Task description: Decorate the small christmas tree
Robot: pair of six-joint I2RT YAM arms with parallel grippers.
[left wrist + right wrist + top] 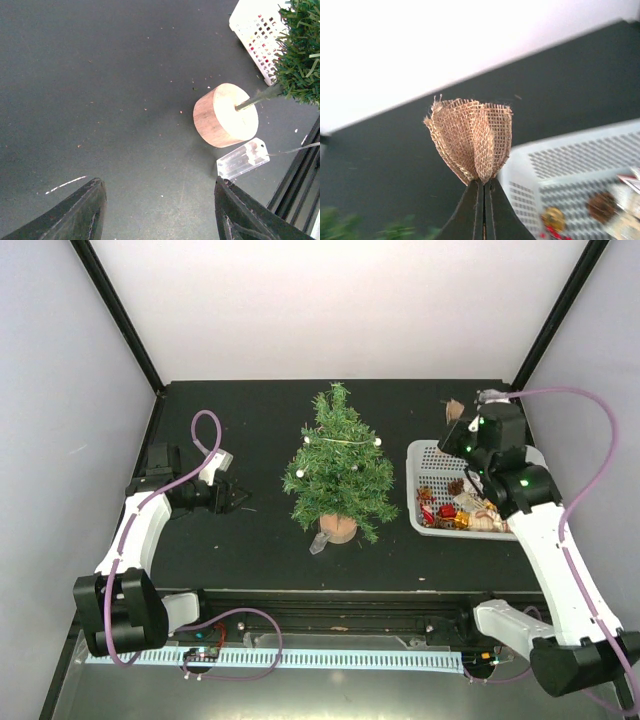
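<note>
Few decorations on so far: small christmas tree carries only a string with white beads, and the basket holds plenty more. Tree stands mid-worktop, long axis vertical, tip up. Right gripper clenched on burlap piece above the basket's far corner. Left gripper released, empty, left of tree.

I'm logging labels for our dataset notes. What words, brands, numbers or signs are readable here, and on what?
None readable. The small christmas tree, its wooden base, the clear plastic case beside it, the burlap piece and the white basket show no print.
The ornaments in the basket are too small and blurred to tell whether any carries lettering.
</note>
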